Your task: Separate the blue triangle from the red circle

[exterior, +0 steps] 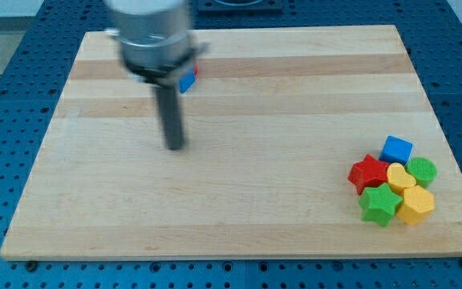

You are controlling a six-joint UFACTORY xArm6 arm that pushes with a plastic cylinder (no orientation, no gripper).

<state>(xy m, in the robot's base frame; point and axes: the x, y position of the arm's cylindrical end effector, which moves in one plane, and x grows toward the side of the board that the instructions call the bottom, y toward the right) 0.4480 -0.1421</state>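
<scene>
My tip (174,146) is on the board in the view's left half, blurred by motion. Just behind the arm's body, near the view's top, a small part of a blue block (188,81) and a sliver of a red block (196,71) show. They are close together and mostly hidden by the arm, so their shapes cannot be made out. My tip is below these two blocks and apart from them.
A tight cluster sits at the view's lower right: a blue cube (397,149), a red star (368,172), a green star (380,204), a yellow heart (399,175), a yellow hexagon (416,203) and a green round block (423,170).
</scene>
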